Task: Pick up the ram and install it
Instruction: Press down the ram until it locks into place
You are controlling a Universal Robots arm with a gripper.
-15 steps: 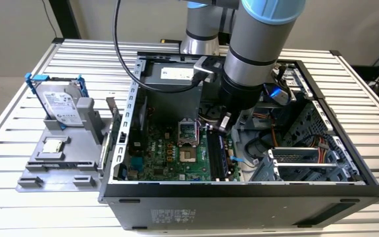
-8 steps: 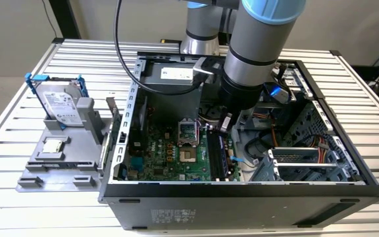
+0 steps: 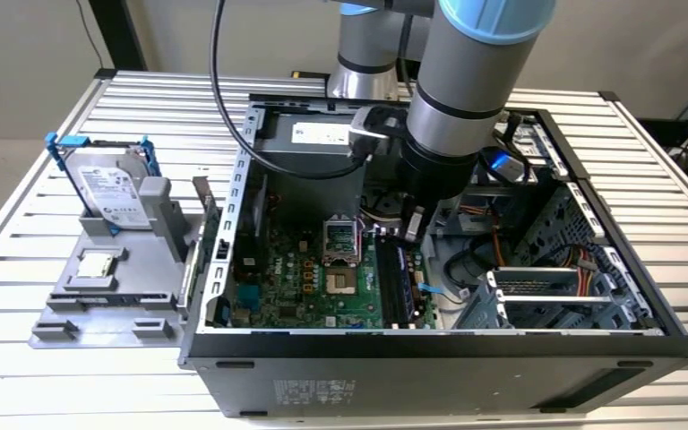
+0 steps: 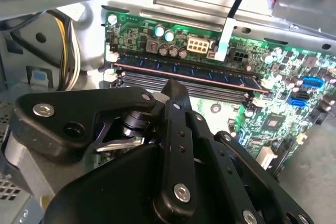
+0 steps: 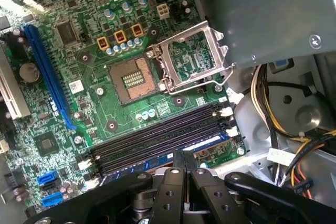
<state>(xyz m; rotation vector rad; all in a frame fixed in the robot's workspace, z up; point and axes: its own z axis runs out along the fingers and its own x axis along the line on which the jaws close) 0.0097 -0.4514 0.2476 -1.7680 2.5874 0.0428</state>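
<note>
The ram (image 4: 210,77) is a long dark stick with a row of chips. It stands in the motherboard slot nearest the board's edge, between white latches. It also shows in the first wrist view as a blue strip (image 5: 207,144), and in the exterior view as a dark strip (image 3: 393,278). My gripper (image 4: 172,85) is shut, its two black fingers pressed together with nothing between them. Their tips sit right over the ram (image 5: 184,155); whether they touch it I cannot tell. In the exterior view the gripper (image 3: 412,231) reaches down inside the open computer case.
Empty black slots (image 5: 157,135) lie beside the ram, and an open processor socket (image 5: 134,80) is beyond them. Cable bundles (image 5: 283,129) and a grey metal box (image 5: 273,14) crowd one side. Outside the case (image 3: 440,345), a blue-framed hard drive (image 3: 111,188) stands on a grey fixture (image 3: 105,296).
</note>
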